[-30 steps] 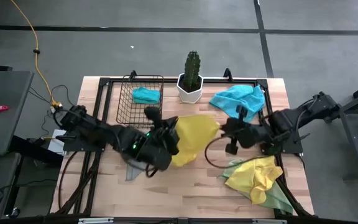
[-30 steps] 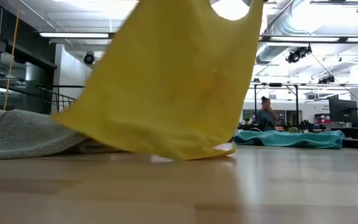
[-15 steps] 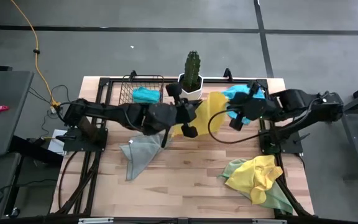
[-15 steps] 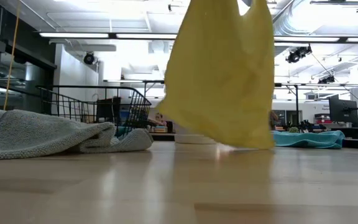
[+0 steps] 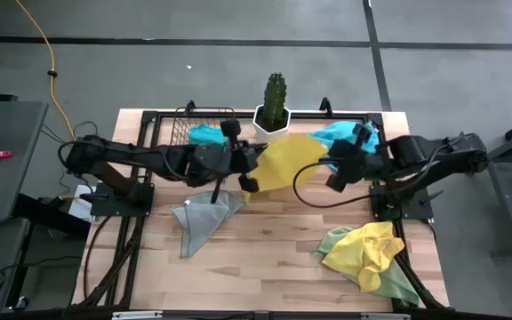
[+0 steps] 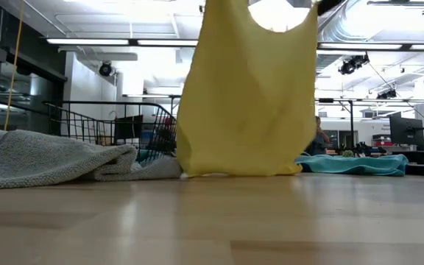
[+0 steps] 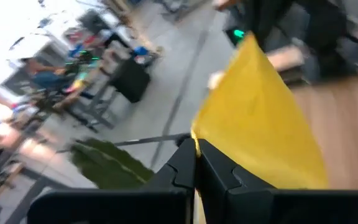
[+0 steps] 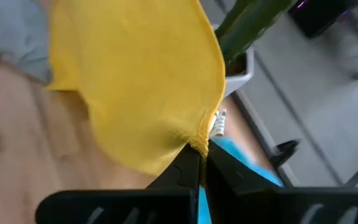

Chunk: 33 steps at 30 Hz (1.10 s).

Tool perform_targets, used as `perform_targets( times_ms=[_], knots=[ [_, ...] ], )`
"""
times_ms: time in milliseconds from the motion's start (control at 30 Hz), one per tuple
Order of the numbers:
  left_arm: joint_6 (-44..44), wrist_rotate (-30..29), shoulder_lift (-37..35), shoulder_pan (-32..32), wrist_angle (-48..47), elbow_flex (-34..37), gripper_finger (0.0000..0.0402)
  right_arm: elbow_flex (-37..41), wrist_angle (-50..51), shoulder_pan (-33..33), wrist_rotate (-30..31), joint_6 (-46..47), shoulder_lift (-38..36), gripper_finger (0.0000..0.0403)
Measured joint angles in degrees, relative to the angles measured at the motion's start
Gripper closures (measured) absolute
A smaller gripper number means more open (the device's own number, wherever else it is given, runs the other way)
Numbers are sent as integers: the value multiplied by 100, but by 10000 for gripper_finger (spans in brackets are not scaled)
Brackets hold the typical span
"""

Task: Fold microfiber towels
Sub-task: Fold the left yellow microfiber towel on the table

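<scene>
High view: both arms meet near the far edge of the desk, just in front of the potted cactus. The left gripper and the right gripper each pinch an upper corner of one yellow towel, which is stretched between them and held off the wood. The towel's held edge runs left to right across the desk, so its long axis lies along the line joining the two grippers. A grey towel lies loose at the left centre. A turquoise towel sits in the wire basket at the far left. Another turquoise towel lies at the far right corner. A yellow and pale green heap lies at the near right corner.

Low view: the yellow towel hangs as a sheet, its bottom hem just meeting the desk surface. The grey towel lies beside it.

Left wrist view: the left gripper is clamped tight on a corner of the yellow towel.

Right wrist view: the right gripper is likewise clamped tight on the opposite corner of the yellow towel.

Assessment: the cloth hangs straight down below both grippers, neither arm nearer than the other. Laying it flat would require both to travel together, square to the held edge, or it will skew.
</scene>
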<state>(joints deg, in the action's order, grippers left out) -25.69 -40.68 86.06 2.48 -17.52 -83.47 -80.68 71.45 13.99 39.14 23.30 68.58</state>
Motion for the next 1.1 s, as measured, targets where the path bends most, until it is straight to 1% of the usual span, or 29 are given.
perform_targets(
  times_ms=[67, 133, 233, 367, 433, 533, 600, 667, 733, 800, 867, 933, 1000, 1100],
  knots=[
    [11, 119, -186, 11, 293, 487, 401, 189, 1, 141, -120, 260, 2, 403],
    [81, 163, -398, 59, 388, 994, 401, 330, 5, 318, -183, 568, 2, 403],
    [215, 183, -608, 222, 927, 1673, 401, 426, 31, 662, -265, 1081, 5, 403],
    [448, 583, -745, 621, 1881, 2392, 401, 448, -6, 1227, -280, 1799, 4, 403],
    [507, 724, -733, 903, 2337, 2612, 401, 448, -17, 1510, -358, 2198, 9, 403],
    [521, 707, -677, 1402, 2764, 2843, 401, 448, -14, 1945, -401, 2733, 118, 403],
    [631, 727, -616, 1760, 2861, 2940, 401, 448, -49, 2222, -482, 3006, 267, 403],
    [745, 719, -538, 2123, 2936, 2985, 401, 448, -142, 2438, -739, 3177, 470, 403],
    [694, 543, -472, 2426, 2991, 3021, 401, 448, -299, 2601, -973, 3217, 691, 403],
    [360, 62, -454, 2633, 3200, 3004, 401, 439, -399, 2626, -1033, 3236, 872, 403],
    [-156, -361, -495, 2578, 3588, 2893, 401, 368, -271, 2513, -906, 3325, 984, 403],
    [-591, -562, -671, 2347, 3658, 2796, 401, 274, -82, 2330, -675, 3328, 997, 403],
    [-762, -330, -830, 1918, 3695, 2646, 401, 162, 249, 2094, -393, 3323, 985, 403],
    [-662, 474, -1022, 1079, 3628, 2538, 401, -111, 979, 1746, 150, 3322, 932, 403]
  ],
)
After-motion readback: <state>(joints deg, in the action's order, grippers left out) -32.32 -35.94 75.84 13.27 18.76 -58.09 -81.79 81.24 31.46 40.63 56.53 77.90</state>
